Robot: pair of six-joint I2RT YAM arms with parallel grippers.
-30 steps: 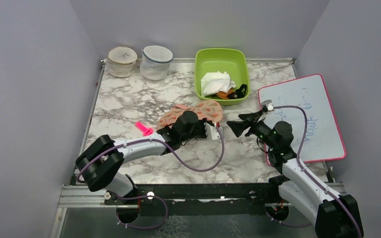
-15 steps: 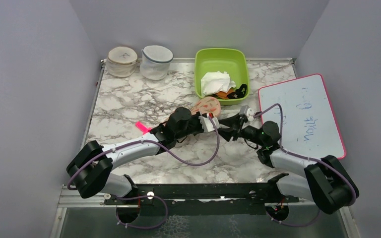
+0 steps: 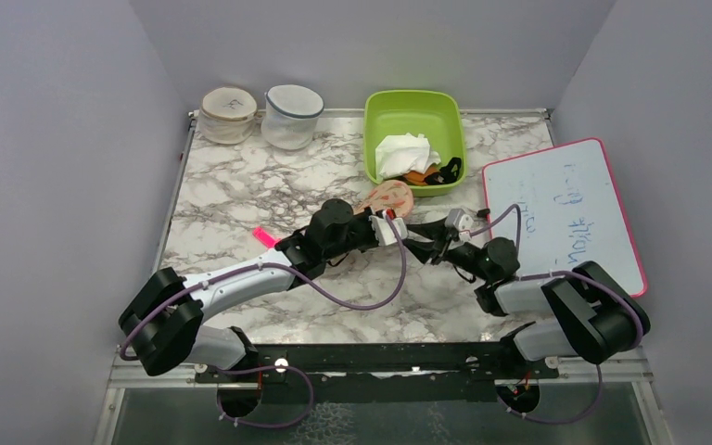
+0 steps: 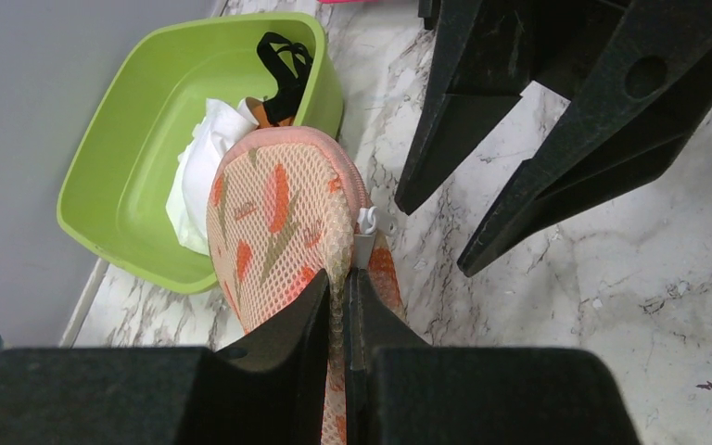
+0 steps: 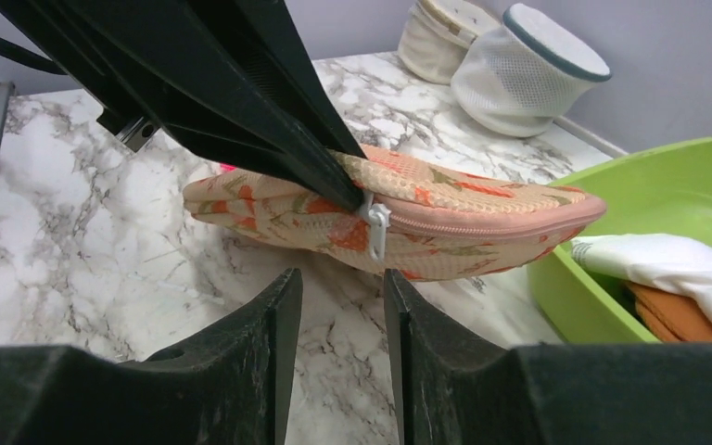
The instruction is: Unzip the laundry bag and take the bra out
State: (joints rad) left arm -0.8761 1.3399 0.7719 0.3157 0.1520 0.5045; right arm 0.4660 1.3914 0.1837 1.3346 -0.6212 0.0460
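Observation:
The peach mesh laundry bag (image 3: 387, 196) with orange motifs lies mid-table, lifted at its near edge, just in front of the green bin. My left gripper (image 4: 337, 278) is shut on the bag's mesh (image 4: 278, 222) beside the pale zip pull (image 4: 368, 221). My right gripper (image 5: 341, 278) is open, its fingers pointing at the zip pull (image 5: 375, 227) on the bag (image 5: 454, 218), a short gap away and not touching. In the top view the right gripper (image 3: 424, 245) faces the left gripper (image 3: 391, 227). The zip looks shut. The red bra is hidden.
A green bin (image 3: 414, 113) at the back holds a white cloth (image 3: 400, 151) and a small black-and-orange garment (image 3: 436, 173). Two round mesh tubs (image 3: 292, 116) stand back left. A whiteboard (image 3: 565, 213) lies at the right. A pink clip (image 3: 266, 238) lies left of the bag.
My left gripper has lifted and pulled the bag's edge up, so the bag hangs flat from it. My right arm has swung left and lowered until its open gripper faces the zip pull.

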